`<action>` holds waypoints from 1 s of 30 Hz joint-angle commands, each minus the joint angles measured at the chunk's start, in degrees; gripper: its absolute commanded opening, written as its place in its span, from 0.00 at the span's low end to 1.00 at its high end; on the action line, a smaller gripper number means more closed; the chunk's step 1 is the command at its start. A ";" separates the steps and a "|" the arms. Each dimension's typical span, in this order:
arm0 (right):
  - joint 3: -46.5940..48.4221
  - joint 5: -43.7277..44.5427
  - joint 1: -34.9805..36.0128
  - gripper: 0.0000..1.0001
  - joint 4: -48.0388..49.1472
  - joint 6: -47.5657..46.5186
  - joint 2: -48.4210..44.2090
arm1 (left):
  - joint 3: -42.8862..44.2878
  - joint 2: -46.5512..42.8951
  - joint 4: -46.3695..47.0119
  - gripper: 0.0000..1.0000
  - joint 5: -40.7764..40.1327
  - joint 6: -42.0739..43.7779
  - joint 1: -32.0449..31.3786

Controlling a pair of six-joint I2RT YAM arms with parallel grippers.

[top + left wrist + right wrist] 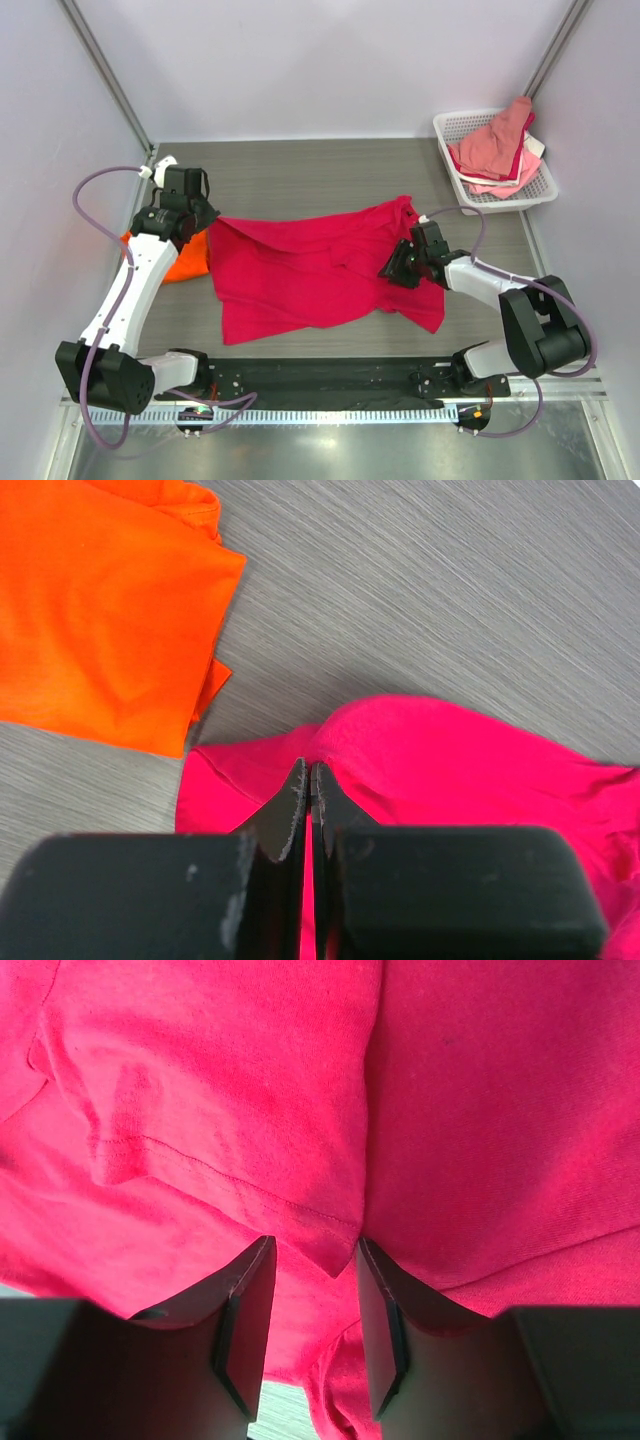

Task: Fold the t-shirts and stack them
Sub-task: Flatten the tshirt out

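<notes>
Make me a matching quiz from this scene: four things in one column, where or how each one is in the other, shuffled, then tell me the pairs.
1. red t-shirt
2. orange t-shirt
3. white basket
4. left gripper

A. far right corner of the table, holding pinkish clothes
B. jaws shut on an edge of red cloth
C. spread across the middle of the table
D. folded, at the table's left edge

Pairs: 1-C, 2-D, 3-A, 4-B

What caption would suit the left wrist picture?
Shut jaws pinch the red t-shirt beside a folded orange t-shirt on the grey table.
</notes>
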 commanded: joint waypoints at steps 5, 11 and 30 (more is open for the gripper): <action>2.32 2.04 0.69 0.31 1.98 0.24 1.88 | -0.19 -1.79 2.27 0.00 -1.23 0.19 0.33; 5.39 2.75 0.51 0.01 0.85 -0.63 0.92 | -0.28 -1.62 2.35 0.00 -1.40 0.27 0.24; 49.29 7.41 -6.96 0.01 -15.67 -13.11 -1.98 | 15.94 8.75 -2.29 0.00 -0.53 -0.69 0.24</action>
